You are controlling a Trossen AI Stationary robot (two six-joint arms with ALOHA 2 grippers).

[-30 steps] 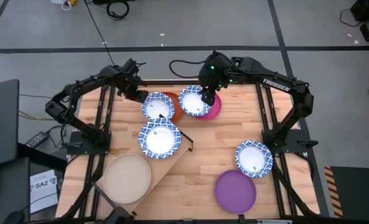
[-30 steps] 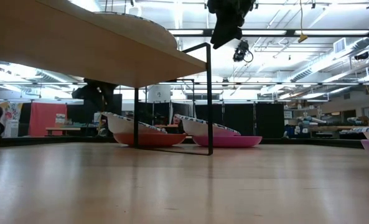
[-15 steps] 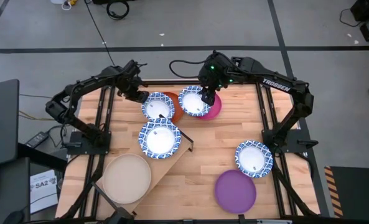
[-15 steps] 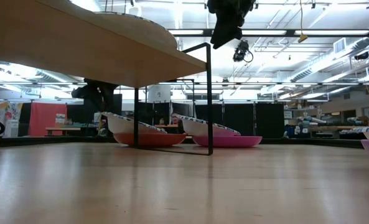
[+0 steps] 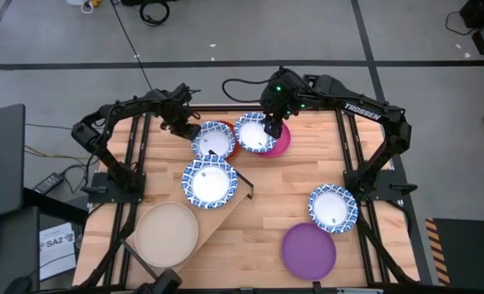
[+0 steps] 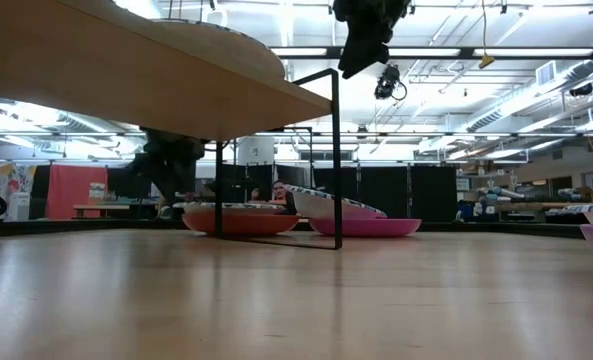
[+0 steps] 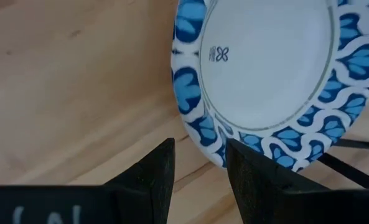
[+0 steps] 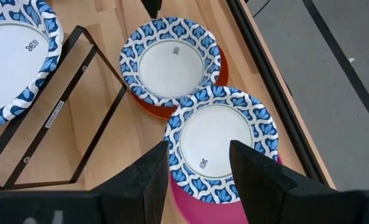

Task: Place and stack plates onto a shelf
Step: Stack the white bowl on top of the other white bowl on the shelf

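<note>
Left gripper [image 5: 191, 131] is hovering upper left of centre, fingers parted, empty, beside the patterned plate [image 5: 215, 139] sitting on the orange plate [image 5: 230, 148]. Right gripper [image 5: 271, 129] is hanging above the neighbouring patterned plate [image 5: 254, 133], fingers parted, empty. Plates probably light, stiff; grip rims.

A black cable [image 5: 153, 11] lies coiled on the grey floor beyond the slatted wooden table top [image 5: 286, 184]. A white paper with a printed label [image 5: 55, 244] lies on the floor (near the table's left corner), beside a dark case [image 5: 1, 155].
</note>
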